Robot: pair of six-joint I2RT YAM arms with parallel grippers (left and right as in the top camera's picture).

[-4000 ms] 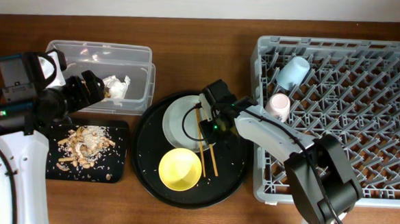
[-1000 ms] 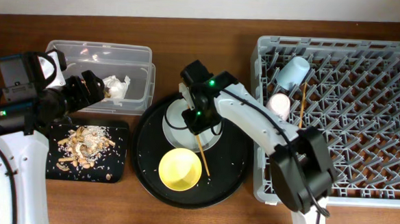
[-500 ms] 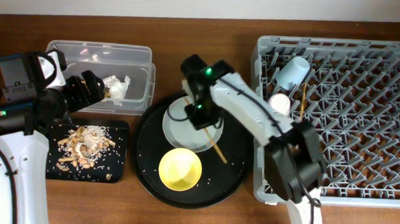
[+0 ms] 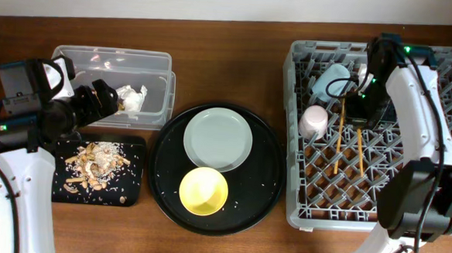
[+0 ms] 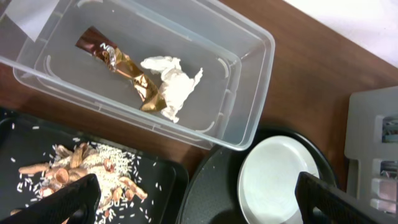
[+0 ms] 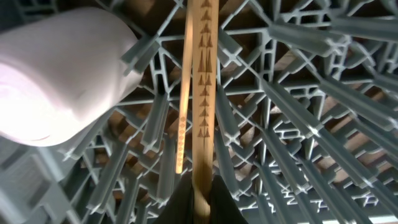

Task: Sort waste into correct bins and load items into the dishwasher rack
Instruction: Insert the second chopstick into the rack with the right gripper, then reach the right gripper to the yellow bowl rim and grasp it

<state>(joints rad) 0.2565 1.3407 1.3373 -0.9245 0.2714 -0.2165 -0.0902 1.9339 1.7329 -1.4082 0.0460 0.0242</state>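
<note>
My right gripper (image 4: pixel 360 116) is over the grey dishwasher rack (image 4: pixel 439 200), shut on one wooden chopstick (image 4: pixel 358 153); in the right wrist view (image 6: pixel 200 194) the chopstick (image 6: pixel 203 74) runs up the picture, above the pegs. The other chopstick (image 4: pixel 339 140) lies in the rack beside it (image 6: pixel 181 130). A pink cup (image 4: pixel 313 121) (image 6: pixel 62 74) and a light-blue cup (image 4: pixel 331 79) sit in the rack. The grey plate (image 4: pixel 218 138) and yellow bowl (image 4: pixel 203 191) are on the round black tray. My left gripper (image 4: pixel 106 99) (image 5: pixel 199 208) is open and empty over the clear tub's (image 5: pixel 249 93) front edge. The tub holds the wrapper (image 5: pixel 121 62) and tissue (image 5: pixel 171 81).
The shallow black tray (image 4: pixel 129 195) in front of the tub holds food scraps (image 4: pixel 92 164) and rice (image 5: pixel 81 171). The large round black tray (image 4: pixel 266 183) lies between the bins and the rack, with stray rice grains on it. Brown table all round.
My right gripper has left the round tray and moved right over the rack with the second chopstick in it. The plate is now uncovered. The left arm has not moved.
</note>
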